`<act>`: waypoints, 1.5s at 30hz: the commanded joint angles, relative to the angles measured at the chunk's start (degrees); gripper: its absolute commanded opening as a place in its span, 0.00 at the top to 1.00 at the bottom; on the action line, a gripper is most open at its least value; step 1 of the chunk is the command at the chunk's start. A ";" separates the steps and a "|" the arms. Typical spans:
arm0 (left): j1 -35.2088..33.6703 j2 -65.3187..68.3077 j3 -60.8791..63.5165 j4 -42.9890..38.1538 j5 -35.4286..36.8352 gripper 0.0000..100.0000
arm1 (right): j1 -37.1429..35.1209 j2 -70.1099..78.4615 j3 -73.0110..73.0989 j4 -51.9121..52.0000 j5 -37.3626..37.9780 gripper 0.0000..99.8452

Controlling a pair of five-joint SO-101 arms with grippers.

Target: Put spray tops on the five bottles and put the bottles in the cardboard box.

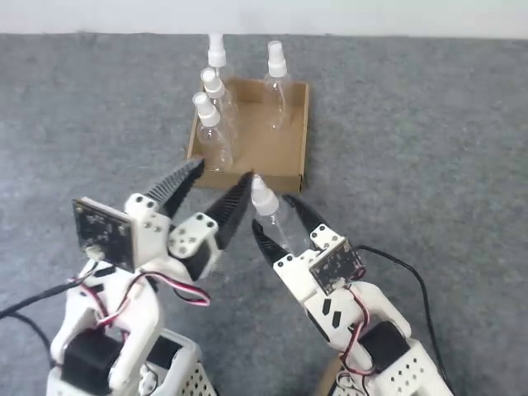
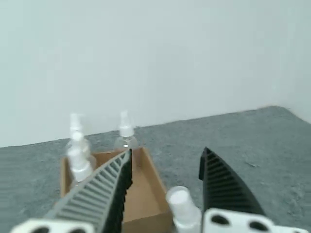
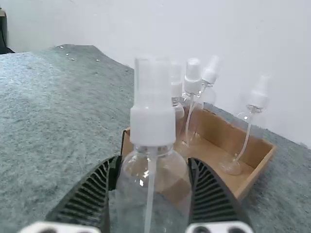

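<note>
So you're basically on the last bottle here. On the grey table [image 1: 429, 124], the cardboard box [image 1: 264, 157] sits in the middle toward the far side, and four bottles [image 1: 276, 95] stand upright inside it, three bunched along its left side and one by the far right corner, every one with a white sprayer on. That leaves the fifth bottle [image 1: 276, 224], which is outside the box, just beside its near wall and about level with the middle of it. It's upright and its spray top [image 1: 262, 196] looks seated already, so I'd say the capping part is done and all that's left is lifting this one over the near wall, setting it down in the open right half, and letting go. Pose-wise, your right arm [image 1: 355, 313] comes in from the near right and points toward the box, with the right gripper [image 1: 272, 212] clenched on the clear body of that fifth bottle, one finger on each side, below the sprayer. Your left arm [image 1: 124, 297] comes in from the near left, and the left gripper [image 1: 222, 172] is partly open with nothing in it, its tips up by the box's near left corner, just left of the held bottle's sprayer. I can't tell if the closer tip is touching the sprayer, so I'd watch that side when you lift.
</note>
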 commanded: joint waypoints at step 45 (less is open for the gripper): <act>-9.23 -0.18 18.33 -3.08 -0.26 0.79 | 12.44 -0.75 -14.15 -4.88 -4.04 0.99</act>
